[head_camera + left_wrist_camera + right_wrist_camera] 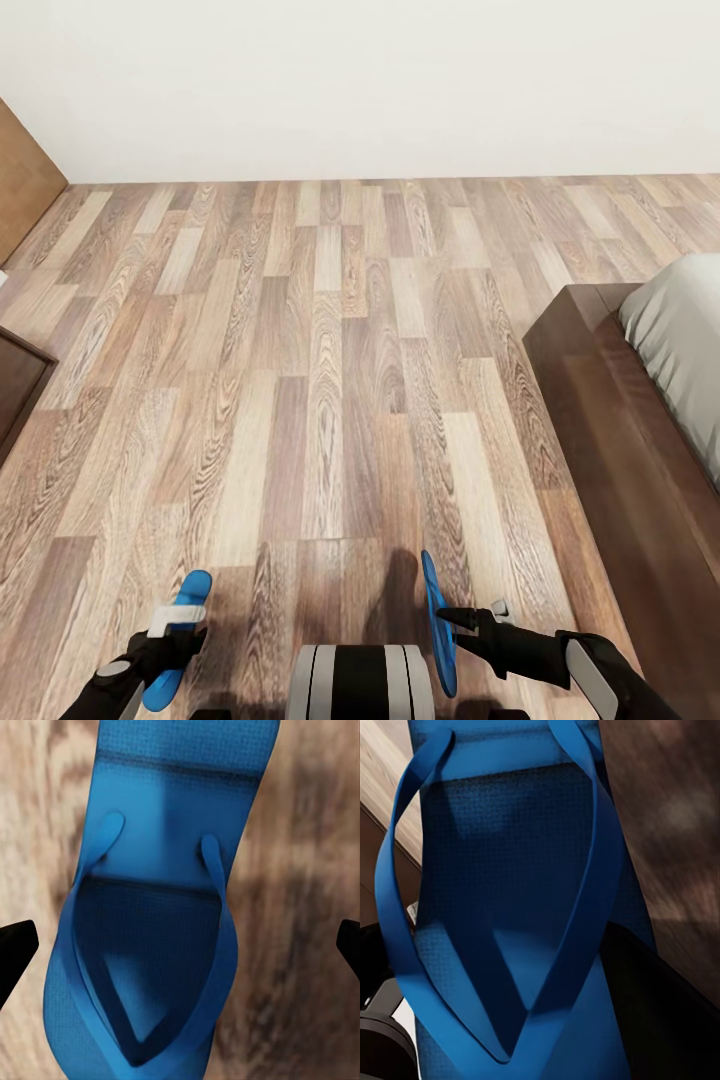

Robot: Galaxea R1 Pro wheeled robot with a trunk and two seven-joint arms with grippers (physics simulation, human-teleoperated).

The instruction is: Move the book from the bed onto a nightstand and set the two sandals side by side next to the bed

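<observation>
Two bright blue sandals are at the bottom of the head view, over the wood floor beside the bed [600, 430]. My left gripper [165, 645] sits over one sandal [192, 590]. In the left wrist view its black fingertips [15, 949] stand wide apart on either side of that sandal [157, 907] without touching it, and I cannot tell whether the sandal rests on the floor. My right gripper [455, 625] is shut on the other sandal [432, 590], held on edge; its straps show close up [510, 907]. The book is out of view.
The bed's dark frame and pale mattress [680, 330] run along the right. A dark wooden furniture corner [20, 385] juts in at the left edge; I cannot tell if it is a nightstand. A brown panel [25, 180] leans at the far left by the white wall.
</observation>
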